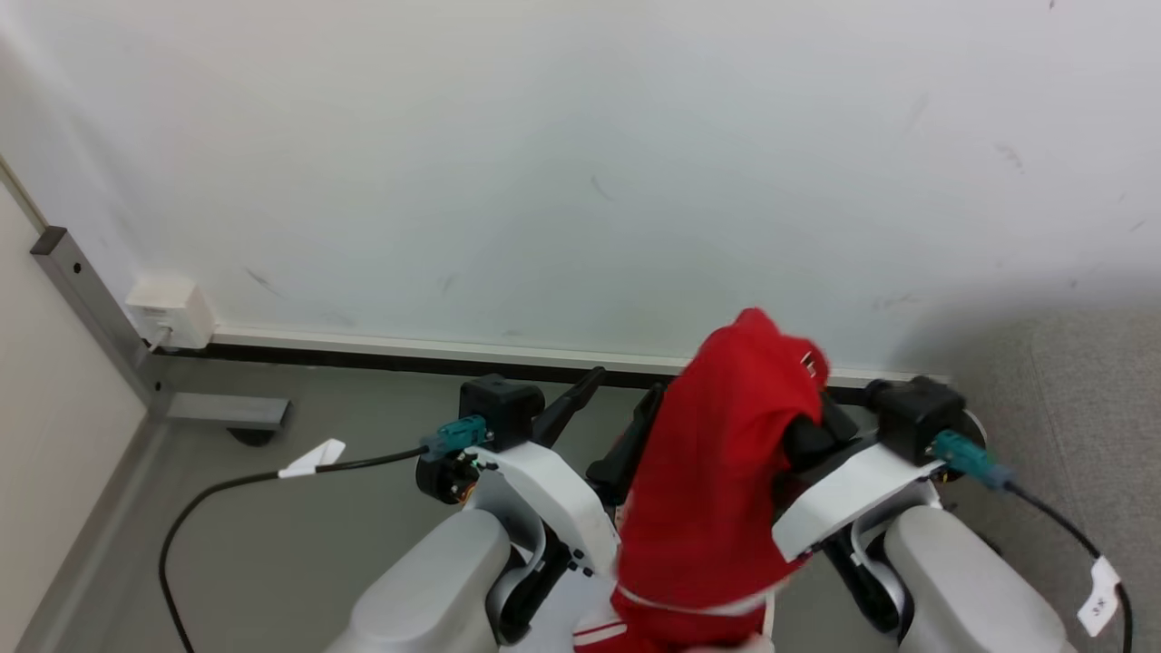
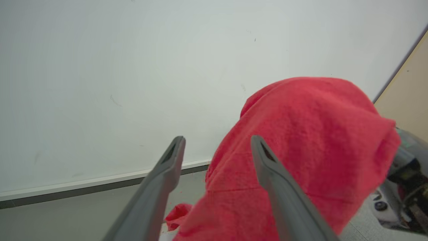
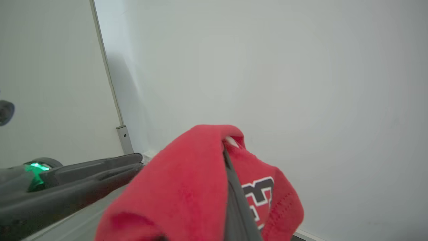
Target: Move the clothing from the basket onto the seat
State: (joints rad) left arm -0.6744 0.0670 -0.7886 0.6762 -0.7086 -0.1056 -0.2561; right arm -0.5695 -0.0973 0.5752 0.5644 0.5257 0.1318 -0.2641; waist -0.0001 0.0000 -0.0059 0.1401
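This looks like a bare lab or test room rather than a lived-in home. A plain, scuffed white wall [image 1: 580,136] stands at twelve o'clock above a smooth grey floor [image 1: 299,544]. At nine o'clock are a boxy white wall socket [image 1: 170,313] and a grey metal partition post [image 1: 86,299].

"Where are the right tool's [image 3: 229,159] fingertips?"

"Under the red clothing [image 1: 707,472], so I can't tell."

"And the clothing's bottom?"

"Cut off at six o'clock in the head view. In the right wrist view, half its emblem [image 3: 260,195] is hidden."
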